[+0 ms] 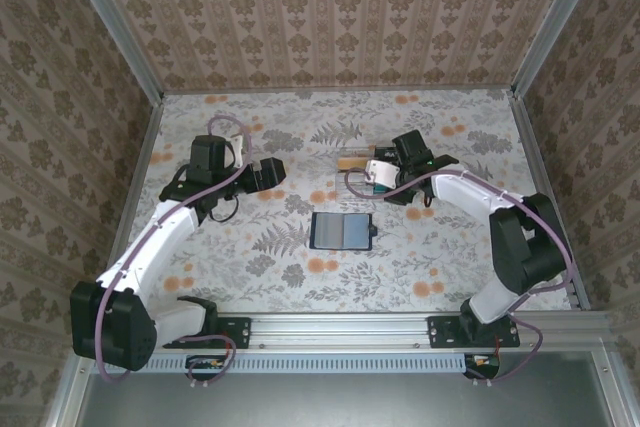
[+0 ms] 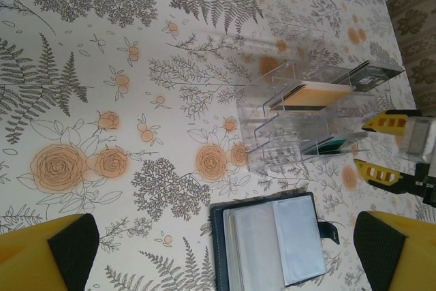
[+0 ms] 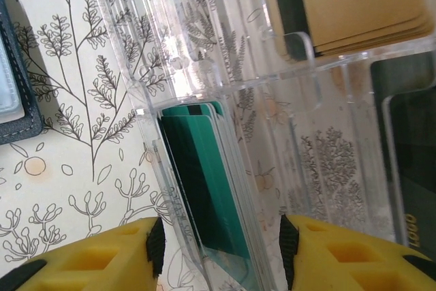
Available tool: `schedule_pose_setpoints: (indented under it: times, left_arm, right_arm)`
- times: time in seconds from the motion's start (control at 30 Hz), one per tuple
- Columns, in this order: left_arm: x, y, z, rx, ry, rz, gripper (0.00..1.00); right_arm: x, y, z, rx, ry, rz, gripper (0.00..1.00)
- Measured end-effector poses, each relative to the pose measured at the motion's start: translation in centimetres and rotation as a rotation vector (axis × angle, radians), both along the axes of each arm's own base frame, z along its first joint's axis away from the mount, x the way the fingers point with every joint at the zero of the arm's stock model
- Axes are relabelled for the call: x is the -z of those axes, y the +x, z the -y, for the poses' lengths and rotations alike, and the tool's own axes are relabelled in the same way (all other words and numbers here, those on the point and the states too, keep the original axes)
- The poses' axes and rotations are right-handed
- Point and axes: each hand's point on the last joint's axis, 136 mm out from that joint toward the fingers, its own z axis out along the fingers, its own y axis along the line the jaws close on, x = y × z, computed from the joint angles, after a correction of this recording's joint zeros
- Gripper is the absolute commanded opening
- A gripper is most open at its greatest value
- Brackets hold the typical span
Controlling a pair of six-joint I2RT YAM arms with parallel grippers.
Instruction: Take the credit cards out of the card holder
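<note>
Step in hand (judged): releasing a teal card into the rack, so one card is set down outside the holder.

Right gripper (image 3: 221, 253): the jaws are part open, with one yellow finger on either side of a rack slot. The teal cards (image 3: 204, 189) stand on edge in that slot, between the pads. A sliver of gap shows at the right pad. At the left pad, contact with the slot wall cannot be ruled out. No grip on a card is seen.

Left gripper (image 2: 225, 247): the jaws are spread full and empty, above the table (image 2: 102, 66). In its wrist view the holder shows between the fingers, ahead of them and apart.

Holder (image 1: 343, 230): it lies open flat at mid-table. In the top view it is at 7 o'clock of the right gripper and 4 o'clock of the left. The rack (image 2: 306, 110) sits at about 12 o'clock of the holder, near but not touching. Tan cards (image 2: 317, 93) fill another slot. The holder's sleeves look pale and glossy (whether the clear card sits in one cannot be told).

To do it well:
- Widen the jaws until both pads are free of the slot walls.
- Withdraw straight along the slot's line, with no sideways drift.
- Mind the rack: it is probably light, and a snagged pad could drag or tip it and spill the cards.
- Turn to the holder only once clear.
</note>
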Motion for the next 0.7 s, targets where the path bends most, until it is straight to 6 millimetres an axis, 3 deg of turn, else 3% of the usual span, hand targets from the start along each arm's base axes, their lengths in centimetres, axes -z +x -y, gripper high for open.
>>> schedule_pose_setpoints:
  times: [0.17,0.4,0.7]
  left_arm:
    - [0.0,0.0,0.0,0.0,0.0,0.0,1.0]
    - [0.0,0.0,0.0,0.0,0.0,0.0,1.0]
    - [0.0,0.0,0.0,0.0,0.0,0.0,1.0]
  right_arm:
    - [1.2,0.3,0.3,0.012,-0.03,-0.014,0.5]
    - [0.1,2.5,0.6,0.059,-0.049,0.069,0.48]
    - [0.0,3.0,0.9,0.083,-0.055,0.088,0.47]
